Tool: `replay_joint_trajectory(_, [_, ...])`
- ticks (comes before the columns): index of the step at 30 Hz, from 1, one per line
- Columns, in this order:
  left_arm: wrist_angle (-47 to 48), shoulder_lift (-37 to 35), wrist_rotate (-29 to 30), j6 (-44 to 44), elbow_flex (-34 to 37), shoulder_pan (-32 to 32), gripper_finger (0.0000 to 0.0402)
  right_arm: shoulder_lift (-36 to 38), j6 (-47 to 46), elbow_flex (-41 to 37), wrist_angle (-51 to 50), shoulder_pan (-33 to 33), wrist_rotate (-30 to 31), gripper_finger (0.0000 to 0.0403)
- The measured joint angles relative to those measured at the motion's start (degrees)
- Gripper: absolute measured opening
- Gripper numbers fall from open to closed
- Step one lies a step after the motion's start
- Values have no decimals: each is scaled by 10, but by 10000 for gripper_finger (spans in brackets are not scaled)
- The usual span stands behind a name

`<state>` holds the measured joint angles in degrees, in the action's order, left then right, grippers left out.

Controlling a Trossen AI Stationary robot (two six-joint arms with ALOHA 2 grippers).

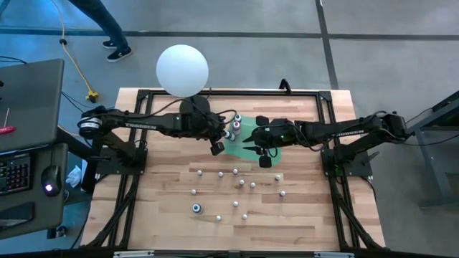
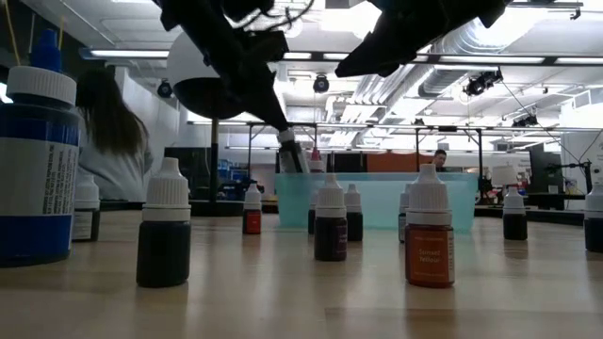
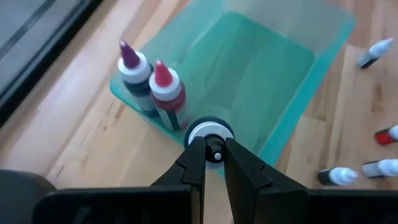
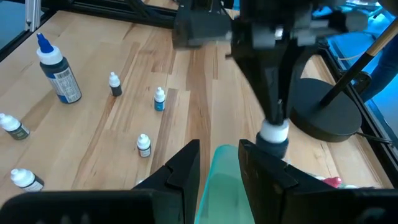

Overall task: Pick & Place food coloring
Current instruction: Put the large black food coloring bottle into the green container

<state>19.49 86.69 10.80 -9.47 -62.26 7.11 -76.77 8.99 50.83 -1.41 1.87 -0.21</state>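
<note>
Left gripper [image 3: 214, 151] beside two bottles [image 3: 152, 89]

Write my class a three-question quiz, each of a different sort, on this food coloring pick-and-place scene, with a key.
1. True or false: the left gripper is shut on a white-capped bottle at the green tray.
2. How many bottles already stand in the tray's corner in the left wrist view? A) none B) two C) five
3. Fill in: the big blue-topped bottle stands on the ____.

Key: 1 true. 2 B: a purple-tipped bottle and a red-tipped bottle. 3 table. The right gripper hovers by the tray's edge.
</note>
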Motion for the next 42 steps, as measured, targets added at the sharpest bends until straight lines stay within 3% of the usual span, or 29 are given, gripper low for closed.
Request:
replay_joint_trajectory(13, [3,44,48,37,0,0,31,0,0,0,-10,0,0,103])
replay_joint_trajectory(17, [2,44,48,77,0,0,31,0,0,0,-10,0,0,103])
replay_joint_trajectory(28, [0,44,51,77,0,5,33,0,0,0,-13,0,0,103])
replay_joint_trajectory(38, [-35,54,65,77,0,5,121,0,0,0,-14,0,0,103])
replay_joint_trajectory(42, [-67,54,92,81,-2,4,134,0,0,0,-15,0,0,103])
